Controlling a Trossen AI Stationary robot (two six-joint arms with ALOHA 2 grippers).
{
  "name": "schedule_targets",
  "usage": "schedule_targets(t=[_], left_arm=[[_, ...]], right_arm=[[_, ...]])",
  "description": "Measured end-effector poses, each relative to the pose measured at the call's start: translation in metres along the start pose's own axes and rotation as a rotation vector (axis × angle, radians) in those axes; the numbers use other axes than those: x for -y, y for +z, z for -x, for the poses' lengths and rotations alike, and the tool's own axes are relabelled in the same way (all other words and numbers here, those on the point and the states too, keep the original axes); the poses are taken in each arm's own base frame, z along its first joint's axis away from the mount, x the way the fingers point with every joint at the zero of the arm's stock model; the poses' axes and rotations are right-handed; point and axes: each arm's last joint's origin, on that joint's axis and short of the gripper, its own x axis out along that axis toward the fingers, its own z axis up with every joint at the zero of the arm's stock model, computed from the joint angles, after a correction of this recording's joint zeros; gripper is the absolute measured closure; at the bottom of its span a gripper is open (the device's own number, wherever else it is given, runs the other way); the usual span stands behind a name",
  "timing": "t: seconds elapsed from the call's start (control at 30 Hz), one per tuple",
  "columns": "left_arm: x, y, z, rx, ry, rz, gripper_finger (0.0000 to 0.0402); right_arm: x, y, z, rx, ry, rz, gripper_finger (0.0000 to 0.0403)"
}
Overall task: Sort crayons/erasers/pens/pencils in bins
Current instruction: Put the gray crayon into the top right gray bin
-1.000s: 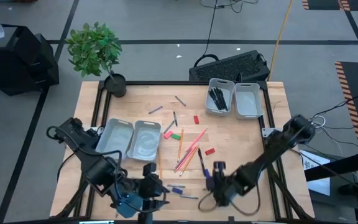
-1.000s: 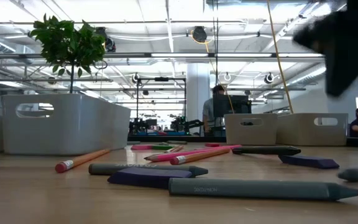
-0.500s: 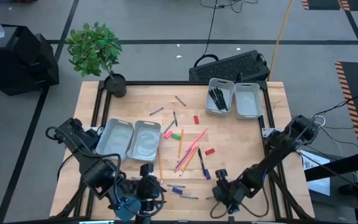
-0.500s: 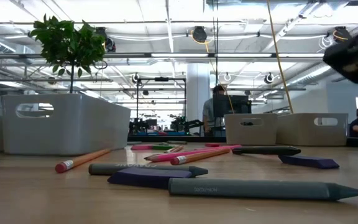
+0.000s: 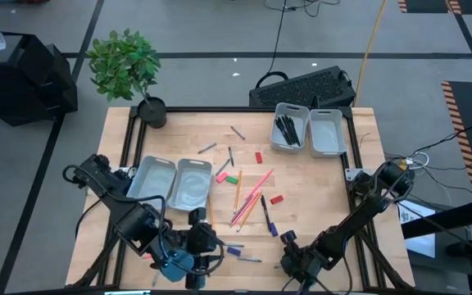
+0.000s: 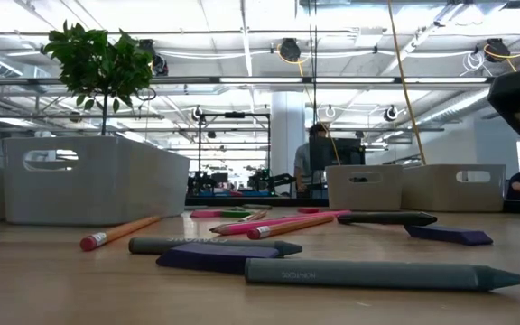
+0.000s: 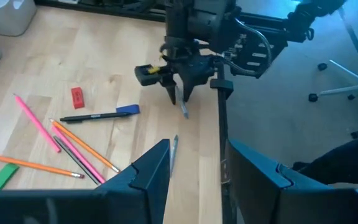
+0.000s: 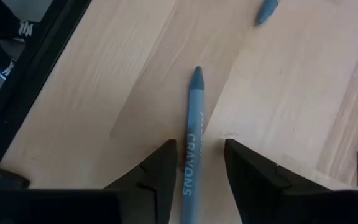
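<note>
grey-blue crayon point(image 8: 193, 130): between right gripper point(image 8: 197, 163) fingers, parted, not clamped
right arm: low, table's point(image 5: 318, 180) near edge
left gripper point(image 7: 194, 163): open, empty, same edge

Evenly and brightly lit from overhead, with ceiling strip lights point(image 6: 242, 50) glaring white in the low view. Soft, short shadows under the crayon point(image 8: 193, 134) on the table point(image 8: 278, 81). Blurred near the lens: dark fingers point(image 8: 160, 180).
</note>
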Motion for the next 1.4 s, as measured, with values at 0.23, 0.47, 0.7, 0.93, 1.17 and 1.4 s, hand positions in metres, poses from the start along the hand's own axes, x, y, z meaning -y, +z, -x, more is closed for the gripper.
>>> schedule_targets(t=[0.23,0.47,0.7,0.93,1.17,1.4], left_arm=[[-0.011,0.008,-0.006,0.007,0.028,0.027,0.0245],[-0.028,0.018,-0.013,0.003,0.050,0.066,0.0245],[-0.041,0.022,-0.018,-0.015,0.093,0.089,0.0245],[-0.052,0.011,-0.016,-0.121,0.199,0.124,0.0245],[-0.065,0.003,-0.015,-0.216,0.296,0.157,0.0245],[-0.078,0.003,-0.013,-0.294,0.335,0.071,0.0245]], right_arm=[[0.004,-0.004,-0.003,-0.062,0.051,-0.031,0.0327],[0.012,-0.007,-0.005,-0.138,0.068,-0.146,0.0380],[0.020,-0.016,-0.003,-0.298,0.118,-0.235,0.0379],[0.027,-0.023,0.003,-0.417,0.112,-0.323,0.0382],[0.041,-0.026,0.006,-0.480,0.072,-0.422,0.0382],[0.048,-0.025,0.004,-0.476,0.029,-0.536,0.0382]])
